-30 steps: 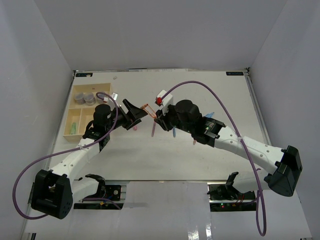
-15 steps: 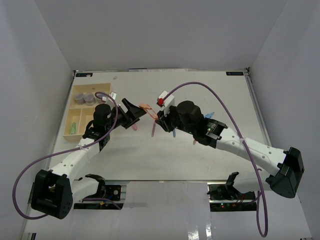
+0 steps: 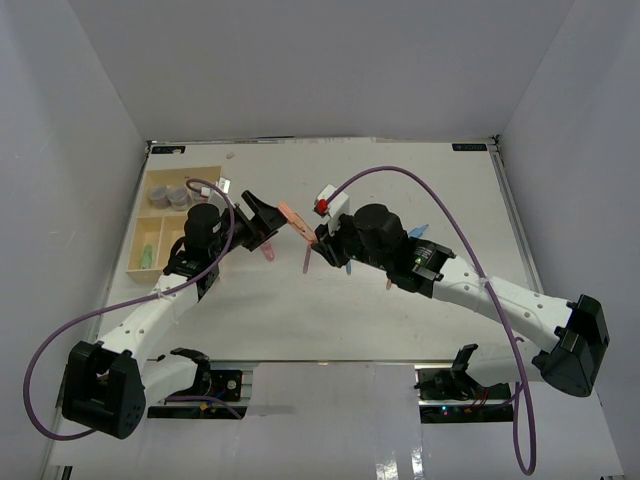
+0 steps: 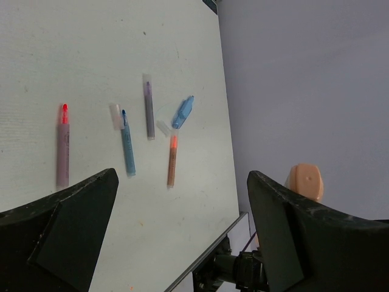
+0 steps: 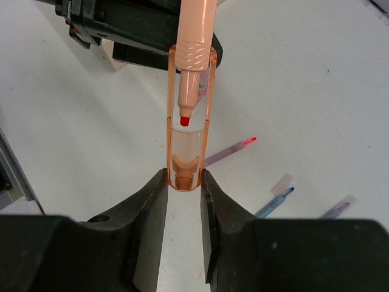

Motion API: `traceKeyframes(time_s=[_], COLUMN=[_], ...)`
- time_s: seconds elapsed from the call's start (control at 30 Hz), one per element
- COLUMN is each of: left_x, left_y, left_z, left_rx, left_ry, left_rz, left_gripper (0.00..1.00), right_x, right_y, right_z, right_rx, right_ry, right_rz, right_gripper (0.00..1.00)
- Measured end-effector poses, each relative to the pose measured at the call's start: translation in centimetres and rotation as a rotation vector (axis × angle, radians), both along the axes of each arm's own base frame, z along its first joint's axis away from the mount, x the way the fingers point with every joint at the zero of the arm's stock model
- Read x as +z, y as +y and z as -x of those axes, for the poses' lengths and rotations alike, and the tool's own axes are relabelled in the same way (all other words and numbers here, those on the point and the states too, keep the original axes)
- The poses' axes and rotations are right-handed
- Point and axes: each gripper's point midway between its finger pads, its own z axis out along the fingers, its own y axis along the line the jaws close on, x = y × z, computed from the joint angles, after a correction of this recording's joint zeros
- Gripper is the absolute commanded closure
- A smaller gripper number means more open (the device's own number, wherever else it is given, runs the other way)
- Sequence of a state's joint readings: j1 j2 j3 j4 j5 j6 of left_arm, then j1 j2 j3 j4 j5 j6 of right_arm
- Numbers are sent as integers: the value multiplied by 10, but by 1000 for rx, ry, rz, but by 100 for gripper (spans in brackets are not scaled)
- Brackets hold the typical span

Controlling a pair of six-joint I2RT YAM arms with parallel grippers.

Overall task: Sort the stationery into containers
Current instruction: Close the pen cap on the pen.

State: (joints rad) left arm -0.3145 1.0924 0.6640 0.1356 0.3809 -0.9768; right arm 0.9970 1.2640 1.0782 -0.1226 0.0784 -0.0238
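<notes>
1. Top view: the tray (image 3: 138, 228) at the far left holds pots (image 3: 168, 195) and a green pen (image 3: 147, 256). At mid-table the right gripper (image 3: 318, 236) holds a peach marker (image 3: 294, 219) just beside the left gripper (image 3: 266, 224).
2. Left wrist: its fingers (image 4: 85, 204) are spread and empty. Several loose pens (image 4: 127, 149) remain to be sorted.
3. Right wrist: the fingers (image 5: 152, 207) are clenched on the marker's clear cap (image 5: 184, 159).

White left arm (image 3: 150, 312) and right arm (image 3: 505, 295) with black joints and bases; a purple cable (image 3: 400, 167) loops along each. Left tool (image 4: 181, 182), right tool (image 5: 184, 182): black wedge-shaped fingers (image 4: 73, 225).
</notes>
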Motion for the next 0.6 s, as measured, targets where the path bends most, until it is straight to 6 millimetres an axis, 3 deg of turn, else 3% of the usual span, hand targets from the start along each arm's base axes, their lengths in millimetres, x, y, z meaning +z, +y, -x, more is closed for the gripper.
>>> traceKeyframes(time_s=[0.6], left_x=[7], left_y=[-1], left_z=[2], left_rx=[-9], left_ry=[-18], left_rz=[4], left_gripper=[2], right_x=[-5], right_y=[-1], right_z=[2], right_rx=[-3], right_ry=[-16], right_rz=[-50], right_gripper=[88])
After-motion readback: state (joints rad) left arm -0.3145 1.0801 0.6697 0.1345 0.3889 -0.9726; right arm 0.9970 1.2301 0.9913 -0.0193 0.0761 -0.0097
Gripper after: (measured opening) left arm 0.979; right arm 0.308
